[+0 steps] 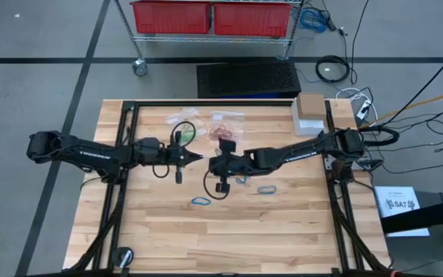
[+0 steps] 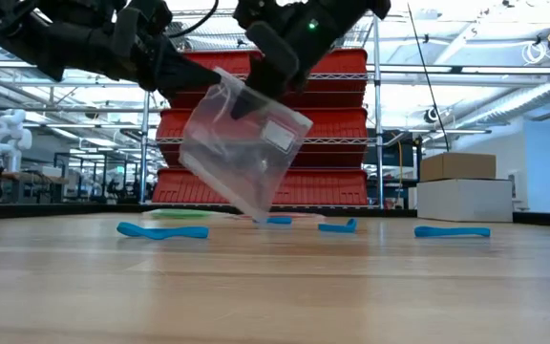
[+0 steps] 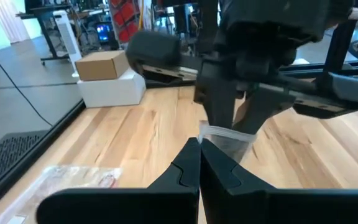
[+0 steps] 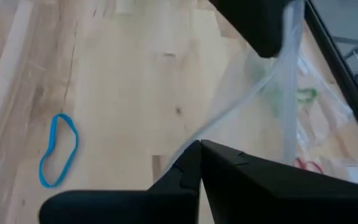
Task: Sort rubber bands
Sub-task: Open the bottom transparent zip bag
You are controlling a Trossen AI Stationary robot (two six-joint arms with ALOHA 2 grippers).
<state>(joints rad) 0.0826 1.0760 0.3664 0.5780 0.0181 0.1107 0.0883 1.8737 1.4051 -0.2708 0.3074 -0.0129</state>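
While both tools are pinched tight on the same clear plastic bag (image 2: 244, 148), the sorting looks well along. The left tool (image 1: 198, 157) grips one edge of the bag's mouth, its fingers closed to a thin line, and the right tool (image 1: 212, 163) meets it from the other side, likewise clamped on the plastic, over the middle of the tabletop (image 1: 283, 231). In the low view the bag hangs tilted between them, its lower corner close to the wood, and it appears to hold no bands, though the plastic is too glassy to be sure.

Just beneath and in front of the tools, several blue rubber bands (image 1: 200, 201) lie loose on the tabletop: one towards the near side, one (image 1: 266, 189) below the right arm, and another partly hidden under the right tool. The right wrist view shows one blue loop (image 4: 58, 149) lying flat on bare wood.

Farther back, other clear bags (image 1: 225, 117) lie flat near the far edge; red bands (image 1: 221, 129) rest in one of them, and a green band (image 1: 186, 131) lies beside the left arm's cable.

By my judgement the blue ones are all still to be collected, and the held bag probably needs pulling open first. Red and green look already bagged.
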